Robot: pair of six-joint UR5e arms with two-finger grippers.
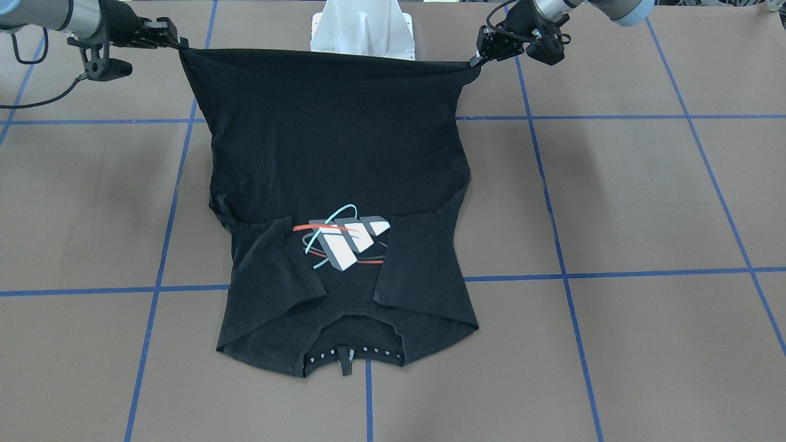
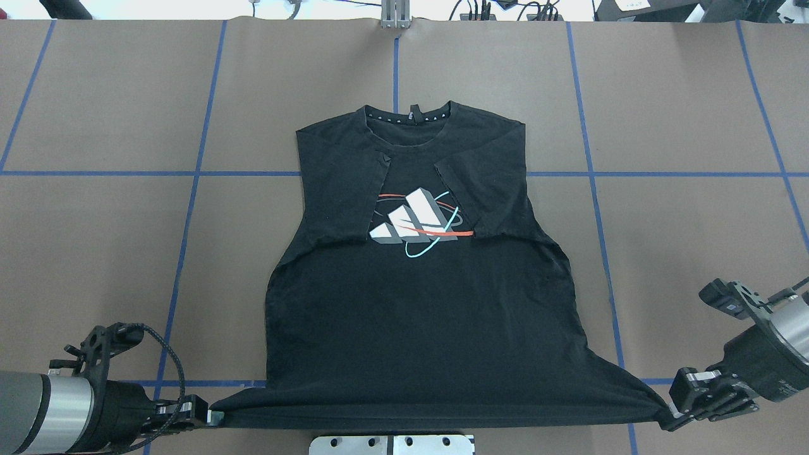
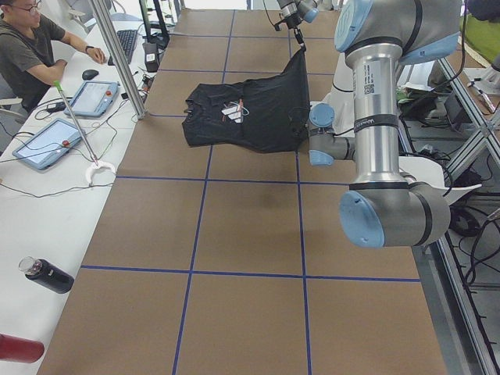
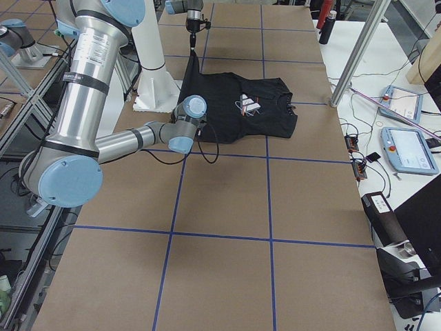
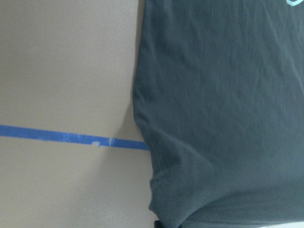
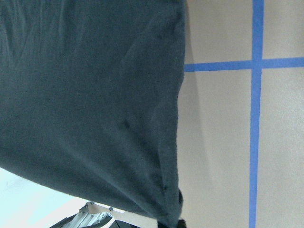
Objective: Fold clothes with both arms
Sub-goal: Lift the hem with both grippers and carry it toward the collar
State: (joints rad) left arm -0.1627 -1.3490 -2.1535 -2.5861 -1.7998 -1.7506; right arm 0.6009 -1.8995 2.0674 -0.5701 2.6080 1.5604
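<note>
The black T-shirt (image 2: 417,303) lies print up on the brown table, collar at the far side and both sleeves folded in over the chest print (image 2: 420,221). My left gripper (image 2: 212,417) is shut on the left hem corner. My right gripper (image 2: 670,418) is shut on the right hem corner. Both hold the hem lifted and stretched taut near my base. In the front-facing view the left gripper (image 1: 479,59) is at the right and the right gripper (image 1: 179,43) at the left, with the shirt (image 1: 331,141) sloping down from them. The wrist views show black cloth (image 5: 223,118) (image 6: 85,95) beside the taped table.
The white pedestal base (image 2: 392,444) stands just behind the raised hem. Blue tape lines (image 2: 189,208) grid the table. In the exterior left view an operator (image 3: 27,47) sits at a side bench with tablets (image 3: 47,142), a metal post (image 3: 117,58) and bottles (image 3: 47,275).
</note>
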